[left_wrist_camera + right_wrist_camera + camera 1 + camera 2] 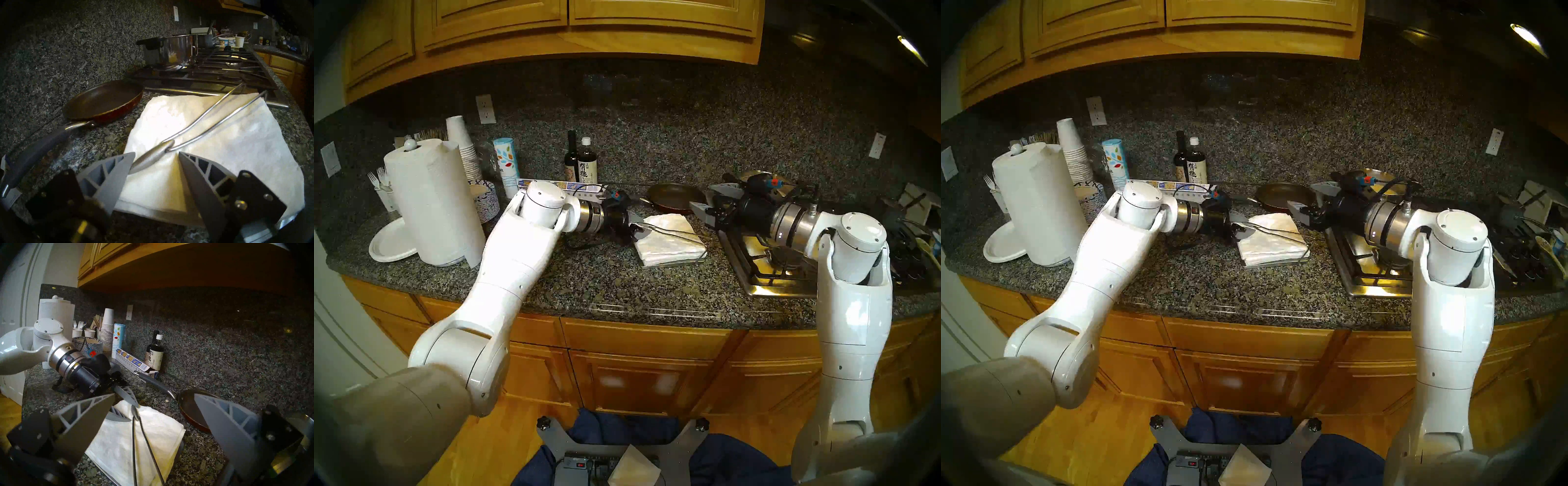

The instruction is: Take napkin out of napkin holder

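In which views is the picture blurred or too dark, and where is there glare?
Head views: curved fisheye, dark rim, glare on the steel stovetop. Left wrist view: the near edge of the white paper napkin stack is blurred, the speckled granite backsplash dim. Right wrist view: the underside of the wooden cabinets is in shadow.

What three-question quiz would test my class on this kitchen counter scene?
1. True or false: the thin wire arm of the flat grey metal napkin holder lies across the stack of white paper napkins.
2. What sits between the fingers of the left end effector? A: the wire arm's flattened metal tip. B: the frying pan's handle. C: a paper cup.
3. Fill in: the jaws of the right end effector stand ____, holding nothing.
Key: 1 true; 2 A; 3 open.
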Robot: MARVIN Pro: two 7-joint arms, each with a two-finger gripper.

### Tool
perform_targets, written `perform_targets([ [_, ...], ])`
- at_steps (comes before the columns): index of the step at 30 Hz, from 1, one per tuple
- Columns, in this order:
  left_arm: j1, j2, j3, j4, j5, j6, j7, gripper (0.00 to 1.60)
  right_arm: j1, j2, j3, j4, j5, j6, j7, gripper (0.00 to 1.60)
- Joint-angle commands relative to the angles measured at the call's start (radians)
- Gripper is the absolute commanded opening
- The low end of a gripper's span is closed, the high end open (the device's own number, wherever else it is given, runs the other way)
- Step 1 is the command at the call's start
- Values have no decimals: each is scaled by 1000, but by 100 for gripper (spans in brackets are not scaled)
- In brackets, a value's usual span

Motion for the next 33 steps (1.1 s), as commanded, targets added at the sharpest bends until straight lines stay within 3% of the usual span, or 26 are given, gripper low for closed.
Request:
perform_targets([
  [1,-57,-15,-4,-3,-3,-11,2,112,12,2,13,-35,8,-5,1,160],
  [7,-53,-14,-12,-11,-5,-16,3,119,8,-1,17,-39,9,-6,2,160],
  [9,-53,-13,-14,-12,-5,-17,1,115,6,-2,18,-41,9,-6,3,160],
  [13,-49,-8,-11,-12,-6,-19,-11,90,4,-3,21,-45,11,-6,3,160],
  [27,-19,-4,-17,-62,-11,-17,-32,88,-4,-5,29,-56,15,-4,5,160],
  [33,-11,-4,-23,-102,-17,-14,-52,72,-9,-8,32,-59,19,-7,6,160],
])
